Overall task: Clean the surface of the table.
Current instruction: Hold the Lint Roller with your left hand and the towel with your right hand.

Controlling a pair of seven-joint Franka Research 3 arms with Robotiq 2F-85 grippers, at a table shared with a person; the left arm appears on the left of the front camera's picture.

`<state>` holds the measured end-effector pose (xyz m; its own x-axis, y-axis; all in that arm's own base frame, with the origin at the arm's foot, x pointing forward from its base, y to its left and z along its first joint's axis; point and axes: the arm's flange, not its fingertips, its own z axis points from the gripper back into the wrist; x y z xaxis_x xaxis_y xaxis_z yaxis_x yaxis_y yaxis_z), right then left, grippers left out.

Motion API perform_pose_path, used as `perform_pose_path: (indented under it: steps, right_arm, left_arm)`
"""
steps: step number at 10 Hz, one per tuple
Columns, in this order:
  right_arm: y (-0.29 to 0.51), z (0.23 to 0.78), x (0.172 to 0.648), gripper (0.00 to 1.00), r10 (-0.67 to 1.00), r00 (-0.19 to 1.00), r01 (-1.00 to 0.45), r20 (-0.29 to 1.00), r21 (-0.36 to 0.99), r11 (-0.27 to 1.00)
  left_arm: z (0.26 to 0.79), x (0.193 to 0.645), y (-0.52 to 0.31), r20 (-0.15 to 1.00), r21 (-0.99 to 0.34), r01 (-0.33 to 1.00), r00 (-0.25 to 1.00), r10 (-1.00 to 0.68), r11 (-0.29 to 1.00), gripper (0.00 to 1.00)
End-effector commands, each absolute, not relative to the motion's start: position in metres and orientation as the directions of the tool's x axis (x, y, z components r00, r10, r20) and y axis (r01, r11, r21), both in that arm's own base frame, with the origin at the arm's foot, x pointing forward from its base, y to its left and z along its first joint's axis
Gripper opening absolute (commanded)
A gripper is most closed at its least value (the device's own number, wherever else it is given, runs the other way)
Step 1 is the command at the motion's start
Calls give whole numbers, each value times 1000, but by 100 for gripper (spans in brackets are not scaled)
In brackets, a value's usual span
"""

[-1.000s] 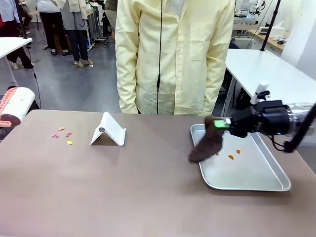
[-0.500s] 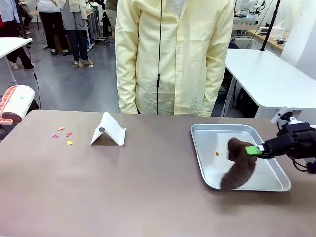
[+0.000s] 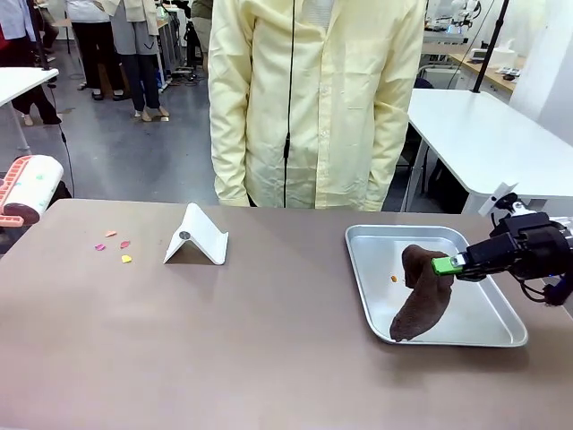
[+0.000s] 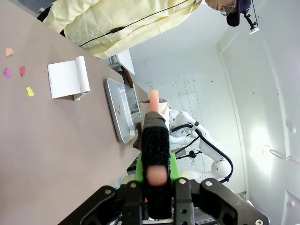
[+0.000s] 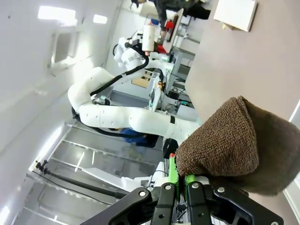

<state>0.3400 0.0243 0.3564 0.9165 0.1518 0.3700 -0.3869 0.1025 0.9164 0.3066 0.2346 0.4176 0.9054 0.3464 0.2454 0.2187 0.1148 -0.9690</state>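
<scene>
Brown cloth [image 3: 419, 291] hangs pinched in our right gripper [image 3: 445, 265], drooping below its fingertips onto the metal tray [image 3: 448, 341], presumably so that gathered scraps fall there. The table [image 3: 224, 349] spreads beneath and well beyond that gripper. Our left gripper [image 4: 155, 169] clamps a lint roller [image 4: 154, 136], seemingly kept ready for the coloured scraps [image 3: 115, 245]. We can read no brand or lettering.

R pincer [image 3: 445, 265]: I've swung it from tray [image 3: 466, 336] left rim to right side | cloth [image 3: 419, 291]: carried across, now dangling over tray | crumb [image 3: 393, 279]: one showing, was three
</scene>
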Motion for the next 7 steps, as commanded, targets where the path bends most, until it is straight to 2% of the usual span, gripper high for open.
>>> perform_pose_path:
  steps: [1, 4, 5, 7]
  right_arm:
    - [25, 361, 341, 0, 135, 924, -374, 359, 921, 110]
    - [25, 361, 341, 0, 135, 924, -374, 359, 921, 110]
    - [24, 356, 340, 6, 151, 917, -387, 370, 916, 103]
    - [-49, 383, 272, 6, 72, 914, -405, 400, 912, 71]
  left_arm:
    - [421, 305, 234, 241, -970, 217, 907, 346, 106, 5]
    - [421, 305, 234, 241, -970, 217, 907, 346, 106, 5]
    - [418, 307, 235, 245, -969, 219, 905, 346, 115, 22]
    - [422, 314, 257, 378, -926, 340, 859, 345, 167, 22]
